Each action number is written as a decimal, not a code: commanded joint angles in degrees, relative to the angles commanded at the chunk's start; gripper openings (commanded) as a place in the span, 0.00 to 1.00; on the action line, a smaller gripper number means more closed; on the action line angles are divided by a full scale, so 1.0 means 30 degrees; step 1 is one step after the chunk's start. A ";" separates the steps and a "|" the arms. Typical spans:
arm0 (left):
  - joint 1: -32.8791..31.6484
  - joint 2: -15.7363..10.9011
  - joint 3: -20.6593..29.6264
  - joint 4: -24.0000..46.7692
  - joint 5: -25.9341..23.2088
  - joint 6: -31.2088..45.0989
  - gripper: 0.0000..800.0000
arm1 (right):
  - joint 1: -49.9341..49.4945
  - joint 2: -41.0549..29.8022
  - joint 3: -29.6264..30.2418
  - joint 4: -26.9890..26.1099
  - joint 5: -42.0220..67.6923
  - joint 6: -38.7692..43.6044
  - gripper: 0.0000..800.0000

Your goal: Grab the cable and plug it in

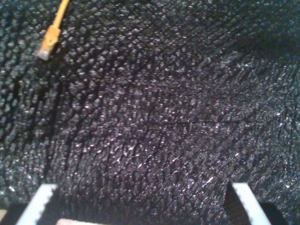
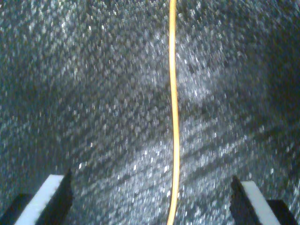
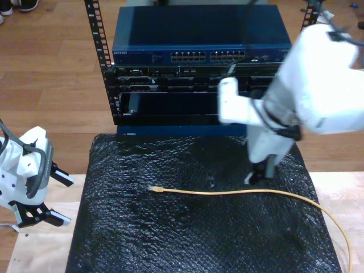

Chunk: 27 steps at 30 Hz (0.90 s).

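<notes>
The yellow-orange cable (image 3: 239,192) lies across the black bubble mat (image 3: 187,239), its plug (image 3: 154,188) pointing toward the exterior view's left. My second gripper (image 3: 259,176) hangs just above the cable's middle stretch. It is open, and the cable (image 2: 174,117) runs on the mat between its spread fingers (image 2: 56,192). My first gripper (image 3: 61,199) is open at the exterior view's left edge, off the mat. Its wrist view shows the plug (image 1: 48,44) far ahead of its fingers (image 1: 44,197), with nothing between them.
A rack behind the mat holds a blue network switch (image 3: 196,34) with a row of ports (image 3: 207,56). The cable trails off the mat over the wooden table (image 3: 341,227) at the exterior view's right. Wooden floor lies beyond.
</notes>
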 joint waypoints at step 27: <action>0.0147 0.0381 0.0029 0.0000 -0.0469 -0.0147 1.00 | 0.5685 0.8850 -0.5333 -0.2637 -0.2608 0.7326 0.97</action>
